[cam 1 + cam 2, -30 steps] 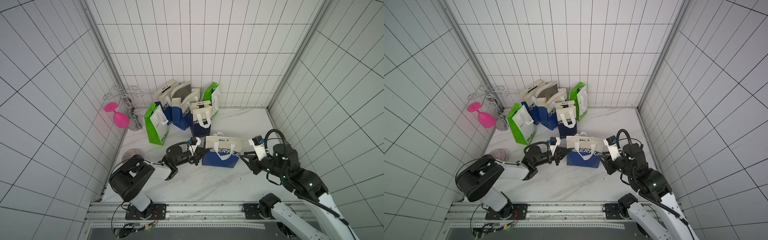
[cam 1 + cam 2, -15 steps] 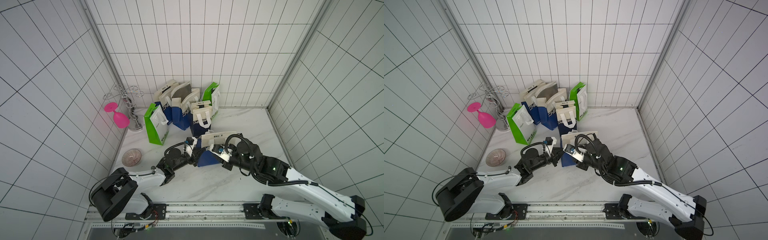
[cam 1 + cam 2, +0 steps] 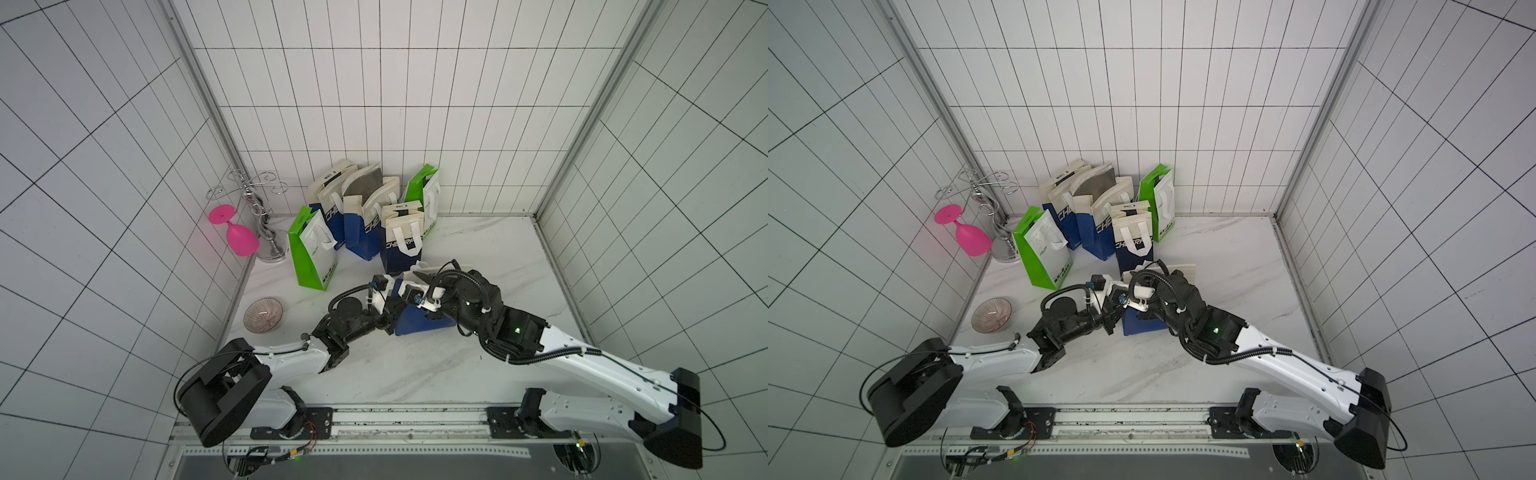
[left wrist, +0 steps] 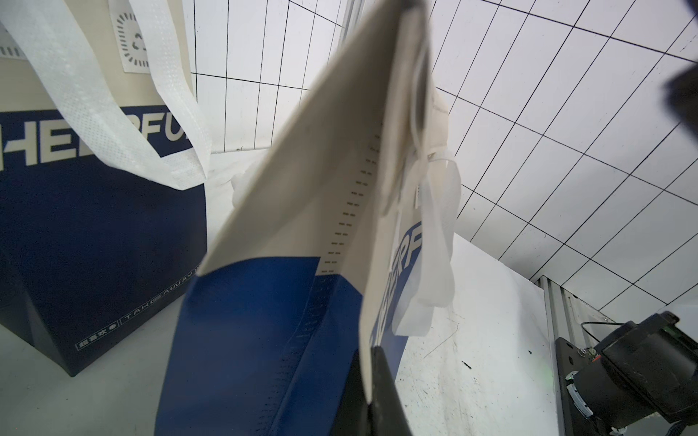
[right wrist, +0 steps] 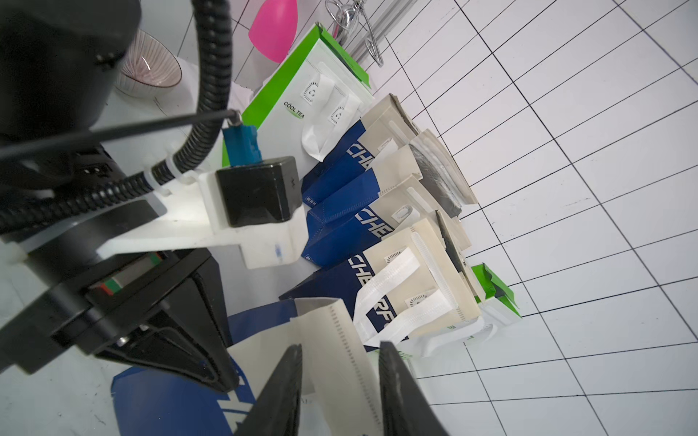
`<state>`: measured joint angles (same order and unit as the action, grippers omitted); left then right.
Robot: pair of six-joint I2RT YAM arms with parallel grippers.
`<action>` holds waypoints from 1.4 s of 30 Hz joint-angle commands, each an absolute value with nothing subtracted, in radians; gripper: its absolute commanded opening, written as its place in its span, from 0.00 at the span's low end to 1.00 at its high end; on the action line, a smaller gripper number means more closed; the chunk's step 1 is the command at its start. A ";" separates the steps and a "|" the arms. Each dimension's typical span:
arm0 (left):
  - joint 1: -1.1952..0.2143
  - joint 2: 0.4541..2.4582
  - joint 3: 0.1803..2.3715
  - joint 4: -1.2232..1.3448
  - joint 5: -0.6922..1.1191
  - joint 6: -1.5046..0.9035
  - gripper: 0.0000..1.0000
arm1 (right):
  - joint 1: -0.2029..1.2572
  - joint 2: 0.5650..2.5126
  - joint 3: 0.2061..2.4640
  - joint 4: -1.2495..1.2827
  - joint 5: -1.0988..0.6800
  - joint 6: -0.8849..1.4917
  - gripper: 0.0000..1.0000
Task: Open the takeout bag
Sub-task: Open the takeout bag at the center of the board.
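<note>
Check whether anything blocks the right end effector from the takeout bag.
Nothing visible: the right end effector is open astride the flap of the takeout bag; the left end effector is shut on its edge.

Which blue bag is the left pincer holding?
The blue bag nearest the robot, its cream edge in the left pincer; the three others stand behind, untouched.

Pink goblet (image 3: 240, 242) beside chrome rack (image 3: 266, 232), ribbed bowl (image 3: 263, 315) on marble table (image 3: 482, 253), green and blue bags (image 3: 363, 216) clustered at back

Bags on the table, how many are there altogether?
6. Left green bag; back-left blue bag; middle blue bag; front blue bag; right green bag; nearest blue bag, between the arms. Others may hide behind them.
</note>
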<state>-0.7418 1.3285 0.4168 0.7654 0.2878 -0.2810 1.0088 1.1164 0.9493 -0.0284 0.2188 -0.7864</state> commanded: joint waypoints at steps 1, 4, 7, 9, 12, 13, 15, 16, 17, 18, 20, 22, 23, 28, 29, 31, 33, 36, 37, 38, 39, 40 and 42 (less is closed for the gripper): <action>-0.749 1.312 0.437 0.758 0.306 -0.285 0.00 | 1.018 1.128 0.879 0.022 0.264 -0.871 0.36; -0.749 1.311 0.436 0.758 0.309 -0.285 0.00 | 1.020 1.141 0.863 0.029 0.282 -0.880 0.36; -0.749 1.307 0.433 0.758 0.310 -0.284 0.00 | 1.023 1.158 0.844 0.046 0.299 -0.881 0.36; -0.749 1.303 0.434 0.759 0.311 -0.284 0.00 | 1.023 1.179 0.834 0.069 0.318 -0.894 0.36; -0.749 1.301 0.433 0.761 0.316 -0.281 0.00 | 1.022 1.219 0.834 0.110 0.367 -0.919 0.36; -0.750 1.301 0.433 0.761 0.317 -0.282 0.00 | 1.023 1.231 0.835 0.126 0.390 -0.927 0.36; -0.749 1.301 0.433 0.758 0.318 -0.277 0.00 | 1.023 1.242 0.830 0.163 0.415 -0.944 0.36; -0.750 1.300 0.433 0.760 0.317 -0.278 0.00 | 1.023 1.247 0.826 0.192 0.433 -0.953 0.36; -0.750 1.300 0.432 0.758 0.317 -0.278 0.00 | 1.023 1.250 0.825 0.201 0.444 -0.958 0.36; -0.749 1.302 0.431 0.758 0.318 -0.276 0.00 | 1.022 1.252 0.825 0.203 0.445 -0.965 0.36; -0.749 1.301 0.431 0.758 0.318 -0.276 0.00 | 1.023 1.260 0.822 0.233 0.461 -0.984 0.36; -0.749 1.302 0.430 0.759 0.319 -0.277 0.00 | 1.023 1.275 0.818 0.276 0.496 -1.014 0.36; -0.749 1.300 0.430 0.759 0.319 -0.276 0.00 | 1.023 1.283 0.815 0.300 0.513 -1.027 0.36; -0.749 1.295 0.427 0.759 0.321 -0.276 0.00 | 1.023 1.306 0.798 0.356 0.556 -1.066 0.36; -0.750 1.295 0.427 0.760 0.321 -0.276 0.00 | 1.023 1.309 0.796 0.360 0.555 -1.063 0.36; -0.749 1.294 0.427 0.758 0.324 -0.276 0.00 | 1.020 1.317 0.798 0.359 0.557 -1.063 0.36; -0.749 1.291 0.426 0.759 0.325 -0.275 0.00 | 1.018 1.327 0.795 0.379 0.564 -1.067 0.35; -0.749 1.291 0.422 0.761 0.324 -0.273 0.00 | 1.013 1.338 0.806 0.389 0.575 -1.063 0.33; -0.750 1.293 0.422 0.760 0.325 -0.273 0.00 | 1.011 1.340 0.812 0.390 0.576 -1.059 0.32; -0.749 1.295 0.422 0.761 0.324 -0.273 0.00 | 1.009 1.341 0.816 0.387 0.572 -1.054 0.31; -0.749 1.298 0.422 0.762 0.327 -0.273 0.00 | 1.008 1.344 0.821 0.384 0.569 -1.049 0.29; -0.749 1.300 0.424 0.762 0.327 -0.273 0.00 | 1.006 1.345 0.827 0.381 0.565 -1.040 0.27; -0.750 1.301 0.423 0.762 0.329 -0.272 0.00 | 0.999 1.345 0.837 0.371 0.552 -1.026 0.22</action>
<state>-0.7368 1.3136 0.4168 0.7441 0.2649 -0.2806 1.0214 1.3315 0.8501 0.3458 0.5274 -1.0393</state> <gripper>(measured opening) 0.050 0.237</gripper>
